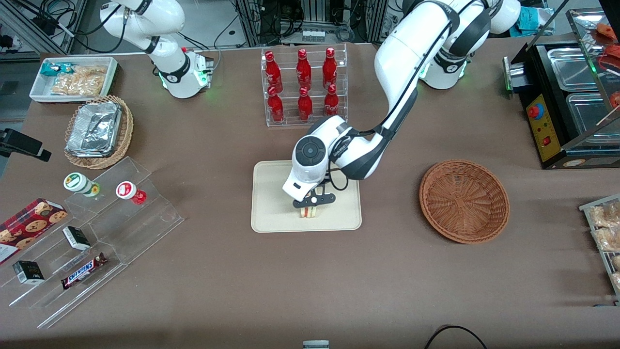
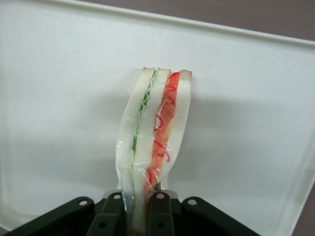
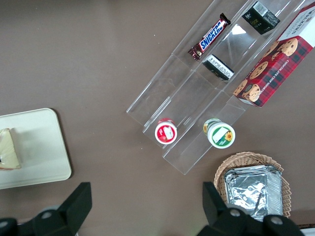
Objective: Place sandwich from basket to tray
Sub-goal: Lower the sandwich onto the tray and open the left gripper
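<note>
**Sandwich held over the tray**

The table [image 1: 310, 291] carries the empty basket [image 1: 464, 200] toward the working arm's end and the tray [image 1: 271, 203] at its middle. Over the tray, the gripper [image 1: 312, 202] pinches the sandwich [image 2: 157, 132].

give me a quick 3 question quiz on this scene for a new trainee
1. True or false: the basket holds no sandwich now.
2. What is the gripper shut on? A) bottle B) sandwich C) candy bar
3. Fill in: the sandwich is above the ____.

Key:
1. True; the basket is empty.
2. B; the fingers pinch the sandwich.
3. tray.
</note>
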`<state>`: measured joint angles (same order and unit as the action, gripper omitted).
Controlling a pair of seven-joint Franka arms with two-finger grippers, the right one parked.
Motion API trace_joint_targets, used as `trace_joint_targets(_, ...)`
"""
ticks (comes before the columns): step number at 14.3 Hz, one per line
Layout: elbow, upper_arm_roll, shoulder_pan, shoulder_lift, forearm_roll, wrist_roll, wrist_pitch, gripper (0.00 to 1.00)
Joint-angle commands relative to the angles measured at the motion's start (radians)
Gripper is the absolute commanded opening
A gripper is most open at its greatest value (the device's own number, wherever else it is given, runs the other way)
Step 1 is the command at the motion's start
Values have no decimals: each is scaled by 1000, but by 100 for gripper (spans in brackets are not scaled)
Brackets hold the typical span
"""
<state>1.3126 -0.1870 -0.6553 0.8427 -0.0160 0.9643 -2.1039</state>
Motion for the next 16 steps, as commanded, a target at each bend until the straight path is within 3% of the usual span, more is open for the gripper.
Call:
trace_joint_targets(1,-38,11,-12,21,7,36,-5,88)
trace_joint_targets(2,-32,11,-12,13,7,37,-5,100)
trace_joint_targets(6,-27,14,-6,-69,-7,31,51,100)
trace_joint_targets(9,-3,21,2,-206,-59,27,224,100)
trace_joint_targets(12,8,20,77,-266,-47,48,367,100)
trace_joint_targets(16,150,20,178,-371,-55,-65,369,100)
